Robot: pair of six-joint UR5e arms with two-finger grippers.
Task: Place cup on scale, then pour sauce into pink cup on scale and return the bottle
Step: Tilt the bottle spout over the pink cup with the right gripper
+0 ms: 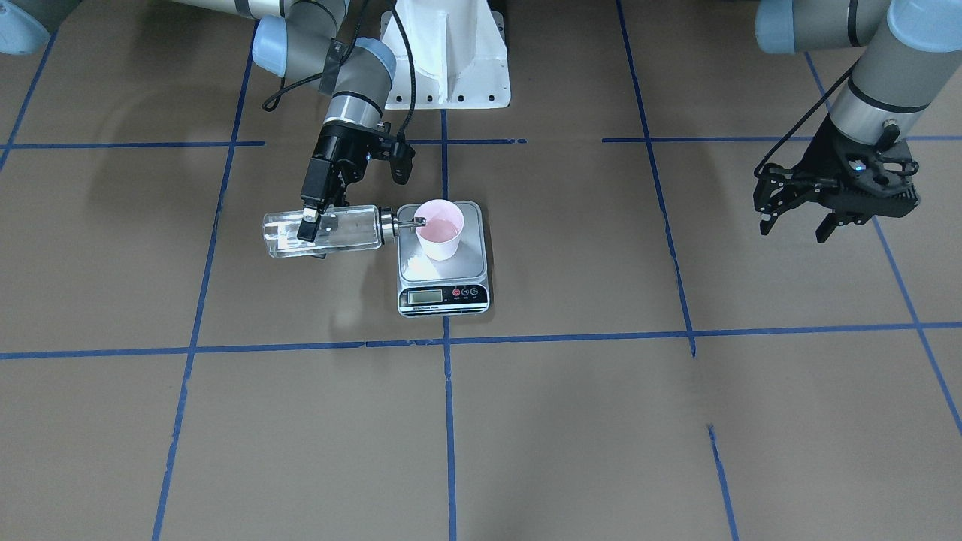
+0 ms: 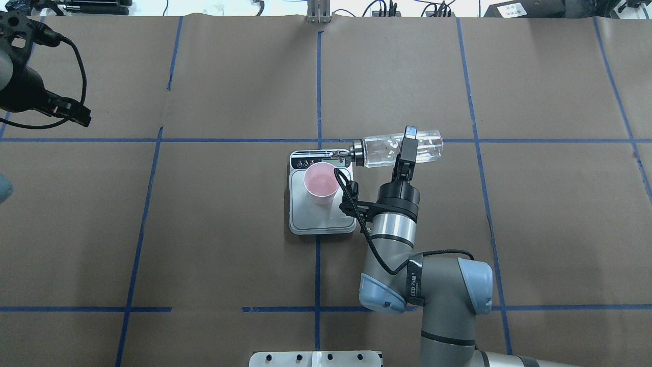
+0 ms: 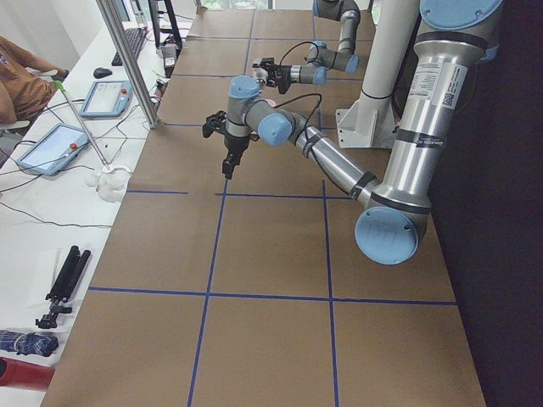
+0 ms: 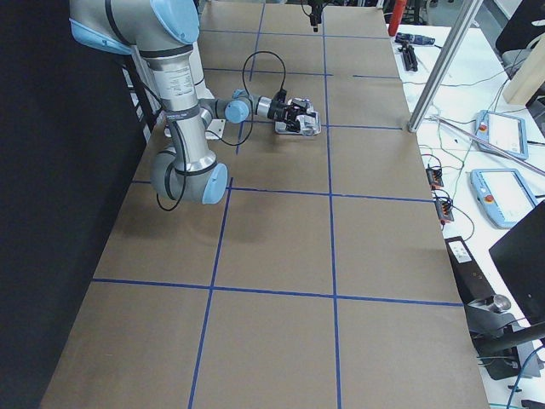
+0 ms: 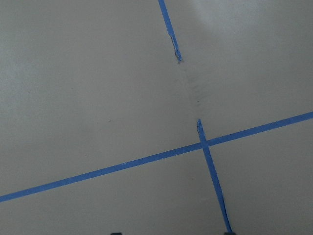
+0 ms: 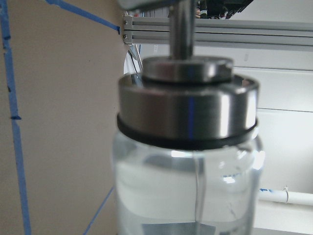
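The pink cup (image 1: pixel 440 229) stands upright on the scale (image 1: pixel 421 264), near the middle of its steel platform. My right gripper (image 1: pixel 312 237) is shut on the clear glass bottle (image 1: pixel 346 229) and holds it lying level, with the silver spout (image 1: pixel 412 222) at the cup's rim. Clear sauce (image 6: pixel 146 191) shows in the bottle, and the cup seems to hold some liquid. In the overhead view the bottle (image 2: pixel 379 150), cup (image 2: pixel 321 183) and scale (image 2: pixel 316 219) sit at the middle. My left gripper (image 1: pixel 794 225) is open and empty, raised far to the side.
The robot's white base mount (image 1: pixel 447 68) stands just behind the scale. Blue tape lines (image 1: pixel 448 421) cross the brown table. The left wrist view shows only bare table and tape (image 5: pixel 205 144). A side bench with tablets (image 3: pixel 51 148) lies beyond the table's far edge.
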